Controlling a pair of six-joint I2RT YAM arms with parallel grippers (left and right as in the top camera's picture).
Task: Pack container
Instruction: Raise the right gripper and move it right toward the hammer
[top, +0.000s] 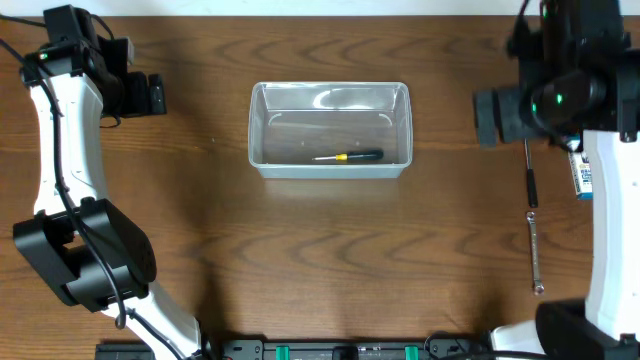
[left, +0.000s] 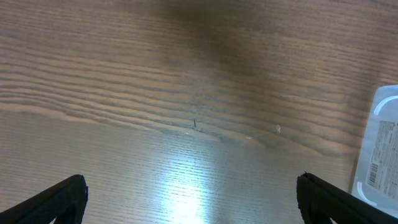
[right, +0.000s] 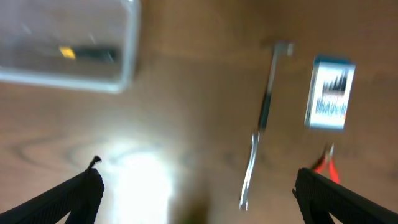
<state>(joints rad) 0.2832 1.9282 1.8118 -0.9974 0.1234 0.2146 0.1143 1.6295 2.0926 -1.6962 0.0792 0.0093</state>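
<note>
The clear plastic container stands in the middle of the table. A small screwdriver with a black and yellow handle lies inside it. My left gripper hovers at the far left, apart from the tub, open and empty. In the left wrist view the left gripper spans bare wood, with the container's corner at the right edge. My right gripper hangs open to the right of the tub. In the right wrist view the right gripper holds nothing, and the container and screwdriver show at upper left.
A long thin metal tool lies at the right of the table, also in the right wrist view. A small blue-and-white box sits beside it. Something red peeks out by the right finger.
</note>
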